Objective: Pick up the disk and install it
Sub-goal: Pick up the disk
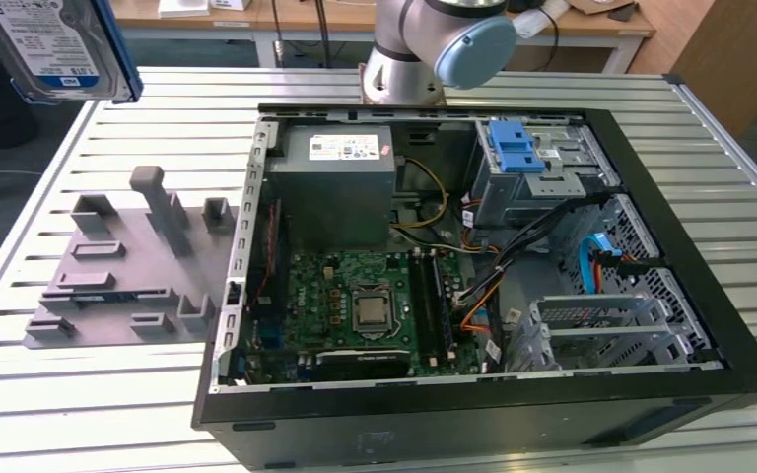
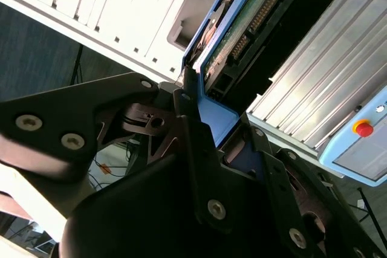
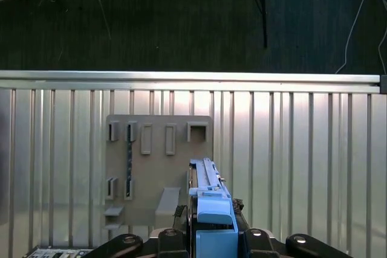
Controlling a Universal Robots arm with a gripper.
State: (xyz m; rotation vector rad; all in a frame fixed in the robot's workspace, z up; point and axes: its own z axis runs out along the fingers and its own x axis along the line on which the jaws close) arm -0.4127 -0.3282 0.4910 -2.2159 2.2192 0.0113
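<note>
The disk is a silver hard drive with a blue-and-white label and a blue carrier frame. It hangs in the air at the exterior view's upper left, well above the table. In both wrist views my gripper is shut on the disk's blue frame. The second wrist view shows the disk's green circuit-board side. In the first wrist view the disk stands edge-on between the black fingers, over the grey fixture plate.
An open black computer case lies on the slatted metal table. Inside are a motherboard, a grey power-supply box and a blue-latched grey drive cage. The grey fixture plate sits at the case's left. The arm's base stands behind the case.
</note>
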